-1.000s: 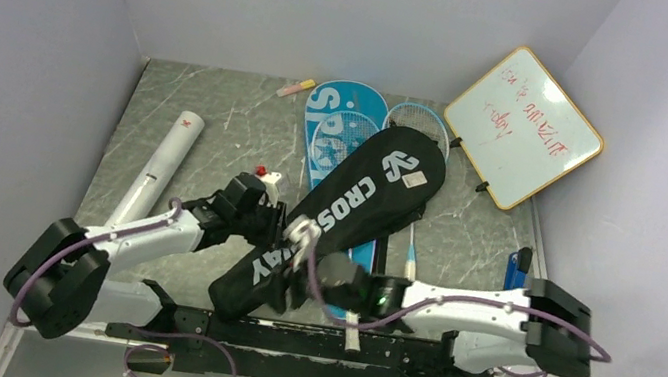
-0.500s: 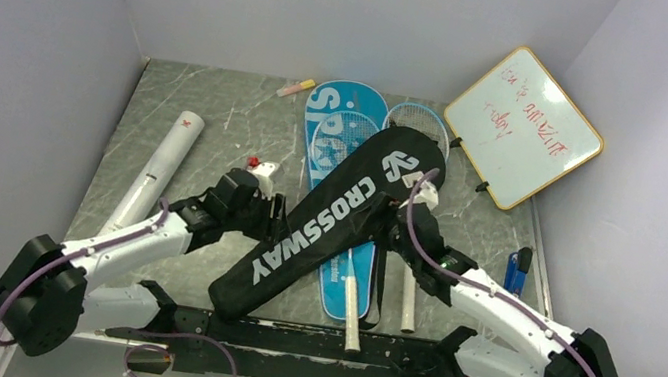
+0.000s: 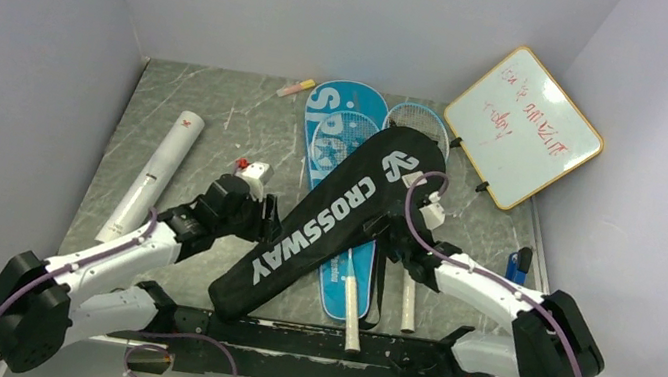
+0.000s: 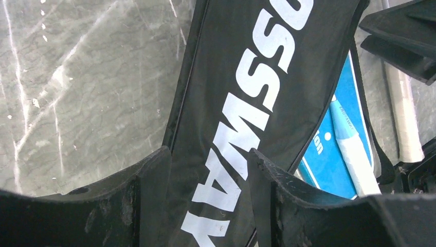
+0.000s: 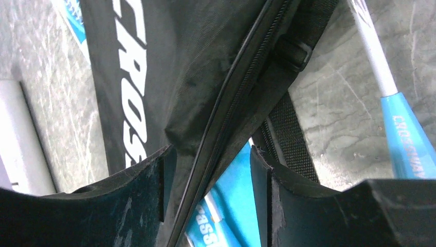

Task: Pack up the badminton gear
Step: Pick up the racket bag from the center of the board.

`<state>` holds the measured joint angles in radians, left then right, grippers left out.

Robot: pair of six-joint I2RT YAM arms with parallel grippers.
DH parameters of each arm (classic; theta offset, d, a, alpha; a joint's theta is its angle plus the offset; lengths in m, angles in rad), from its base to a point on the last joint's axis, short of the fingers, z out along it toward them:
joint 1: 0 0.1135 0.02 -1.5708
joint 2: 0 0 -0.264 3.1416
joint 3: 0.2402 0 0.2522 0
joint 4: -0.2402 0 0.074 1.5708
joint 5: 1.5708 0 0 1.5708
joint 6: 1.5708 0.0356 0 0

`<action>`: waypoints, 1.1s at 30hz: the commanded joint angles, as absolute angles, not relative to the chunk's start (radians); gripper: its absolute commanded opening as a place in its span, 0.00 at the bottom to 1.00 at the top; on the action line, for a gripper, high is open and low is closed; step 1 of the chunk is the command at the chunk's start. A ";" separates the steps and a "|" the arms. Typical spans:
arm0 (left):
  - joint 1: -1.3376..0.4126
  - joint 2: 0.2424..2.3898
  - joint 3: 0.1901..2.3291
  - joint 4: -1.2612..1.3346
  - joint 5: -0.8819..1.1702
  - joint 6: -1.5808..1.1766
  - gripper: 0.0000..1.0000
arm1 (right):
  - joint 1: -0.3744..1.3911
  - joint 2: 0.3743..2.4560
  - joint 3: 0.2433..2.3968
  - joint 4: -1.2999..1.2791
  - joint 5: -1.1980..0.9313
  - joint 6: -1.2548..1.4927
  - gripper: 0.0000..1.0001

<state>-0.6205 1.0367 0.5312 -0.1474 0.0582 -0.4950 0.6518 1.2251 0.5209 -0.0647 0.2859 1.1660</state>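
The black "CROSSWAY" cover (image 3: pixel 341 215) lies diagonally over the blue "SPORT" cover (image 3: pixel 337 113). My left gripper (image 3: pixel 268 223) is open at the cover's left edge. In the left wrist view (image 4: pixel 208 167) the black fabric (image 4: pixel 247 92) runs between the jaws. My right gripper (image 3: pixel 399 235) is open at the cover's right edge. In the right wrist view (image 5: pixel 211 162) the zipper seam (image 5: pixel 234 98) passes between the jaws. The light-blue racket (image 3: pixel 419 119) lies to the right, and its shaft shows in the right wrist view (image 5: pixel 406 128). A white tube (image 3: pixel 155 175) lies at the left. No shuttlecocks show.
Two white racket grips (image 3: pixel 351 305) stick out toward the near edge, beside a black strap (image 3: pixel 379 287). The whiteboard (image 3: pixel 524 128) leans at the back right. A pink-yellow marker (image 3: pixel 295 87) lies at the back. A small blue object (image 3: pixel 519 265) sits by the right wall.
My right arm swung from the cover's lower part to its right edge, then settled slightly nearer. My left gripper shifted a little along the left edge.
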 commanded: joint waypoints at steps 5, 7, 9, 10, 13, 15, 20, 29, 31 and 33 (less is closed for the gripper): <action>-0.617 0.937 0.540 -0.166 -0.032 -0.534 0.61 | 0.627 1.354 0.553 0.034 0.351 1.274 0.54; -0.618 0.907 0.550 -0.187 -0.055 -0.542 0.61 | 0.622 1.379 0.556 0.053 0.356 1.281 0.49; -0.617 0.877 0.557 -0.203 -0.071 -0.543 0.62 | 0.621 1.391 0.558 0.072 0.364 1.275 0.39; -0.618 0.862 0.562 -0.213 -0.078 -0.544 0.62 | 0.620 1.391 0.559 0.080 0.369 1.269 0.36; -0.618 0.823 0.579 -0.248 -0.097 -0.541 0.62 | 0.619 1.355 0.544 0.149 0.372 1.207 0.11; -0.617 0.803 0.593 -0.273 -0.109 -0.537 0.62 | 0.618 1.319 0.531 0.177 0.381 1.187 0.03; -0.617 0.752 0.630 -0.324 -0.126 -0.529 0.62 | 0.618 1.249 0.584 0.118 0.395 1.101 0.00; -0.617 0.704 0.758 -0.439 -0.204 -0.512 0.62 | 0.646 1.207 0.761 0.084 0.262 0.875 0.00; -0.618 0.695 0.780 -0.454 -0.219 -0.505 0.62 | 0.673 1.220 0.823 0.073 0.256 0.819 0.00; -0.617 0.690 0.802 -0.475 -0.236 -0.498 0.62 | 0.694 1.243 0.888 0.069 0.243 0.773 0.00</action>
<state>-0.6205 0.7101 0.7399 -0.4282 -0.1799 -0.5163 0.6544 1.2373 0.7464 0.0273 0.2874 0.9104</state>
